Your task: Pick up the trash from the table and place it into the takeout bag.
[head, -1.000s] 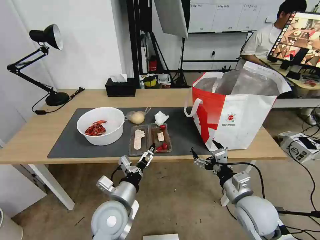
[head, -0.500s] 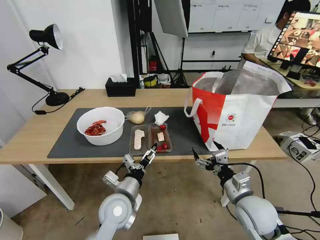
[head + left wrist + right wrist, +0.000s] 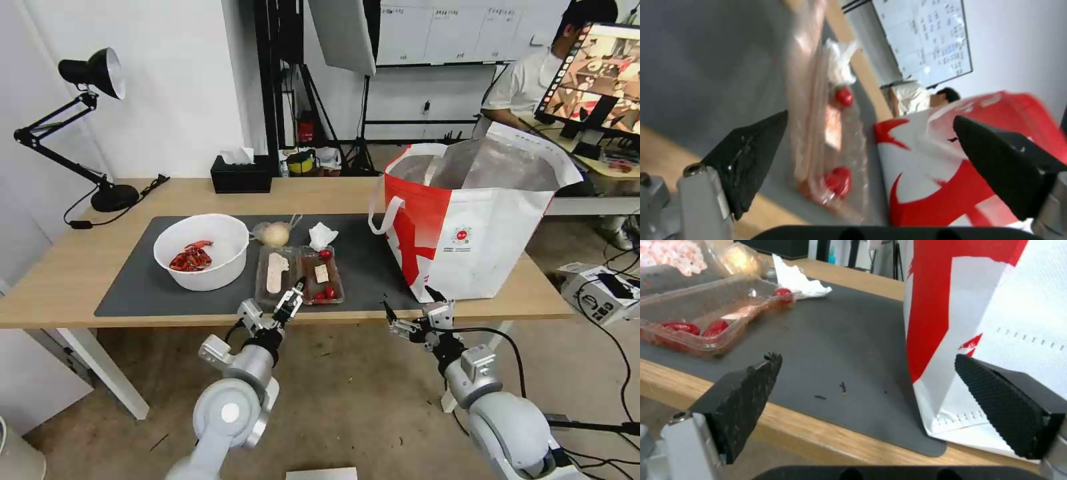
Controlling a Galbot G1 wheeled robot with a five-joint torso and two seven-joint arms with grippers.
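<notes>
Tray [image 3: 299, 274] long axis front-back

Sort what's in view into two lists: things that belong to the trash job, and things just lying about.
Job: bowl of red shells, clear tray with scraps, tissue, bagged lump, takeout bag, table, open left gripper at the tray's near edge, open right gripper at the table edge.

Lying about: desk lamp, tissue box, mat.

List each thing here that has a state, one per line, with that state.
Clear tray: hinged open, lid half tilted up off the mat, food scraps inside.
White bowl: upright, red shells inside.
Tissue: crumpled, on the mat.
Takeout bag: upright, mouth open.
Left gripper: jaws open, at the tray's near edge.
Right gripper: jaws open, before the table edge.
</notes>
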